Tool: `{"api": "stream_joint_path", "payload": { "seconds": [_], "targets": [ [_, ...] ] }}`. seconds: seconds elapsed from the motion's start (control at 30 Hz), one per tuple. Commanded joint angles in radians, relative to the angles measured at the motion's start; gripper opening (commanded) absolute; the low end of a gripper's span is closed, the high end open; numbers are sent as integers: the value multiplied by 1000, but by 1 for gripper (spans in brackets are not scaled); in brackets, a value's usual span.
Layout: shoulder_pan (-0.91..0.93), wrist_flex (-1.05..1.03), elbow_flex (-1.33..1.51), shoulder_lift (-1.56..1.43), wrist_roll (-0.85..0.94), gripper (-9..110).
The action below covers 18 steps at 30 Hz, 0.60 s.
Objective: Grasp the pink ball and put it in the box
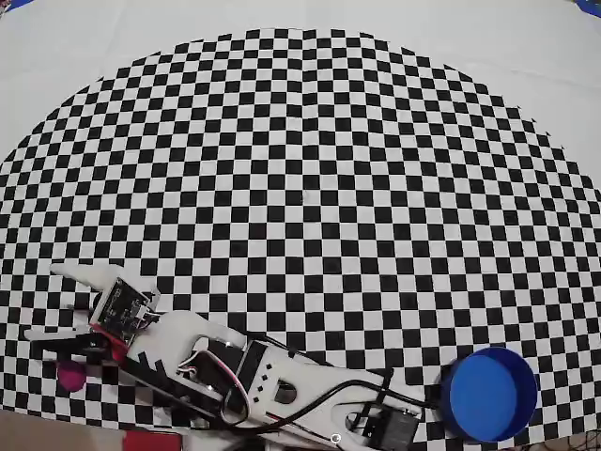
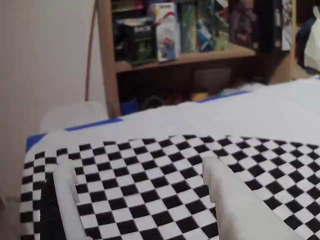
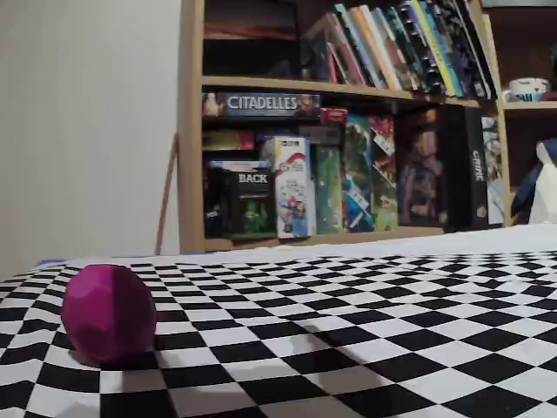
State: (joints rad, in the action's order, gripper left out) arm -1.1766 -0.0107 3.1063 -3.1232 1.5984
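Broadly, the checkered cloth (image 1: 310,169) covers nearly the whole table, a flat matte print of black and white squares with plain white fabric beyond it. Across its bottom edge in the overhead view lies the white, hard-plastic arm (image 1: 272,376), reaching toward the left. The box (image 1: 488,395), a round, glossy blue tub with a raised rim, sits at the bottom right, right beside the arm's base. The gripper (image 1: 66,305) is at the lower left with its jaws spread wide, one white finger (image 2: 227,192) and the other both showing bare cloth between them in the wrist view. The pink ball (image 1: 70,376), smooth-looking and slightly faceted in the fixed view, rests on the cloth just below the gripper, outside the jaws. The likely trouble: a closing finger could clip the round ball sideways and roll it off the nearby cloth edge.
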Motion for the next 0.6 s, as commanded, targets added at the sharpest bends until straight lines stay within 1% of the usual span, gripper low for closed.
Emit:
{"api": "stream_joint_path", "payload": {
  "seconds": [0.0, 0.57],
  "targets": [
    [-20, -2, 6, 8, 2, 29],
    [-98, -2, 6, 34, 5, 29]
  ]
}}
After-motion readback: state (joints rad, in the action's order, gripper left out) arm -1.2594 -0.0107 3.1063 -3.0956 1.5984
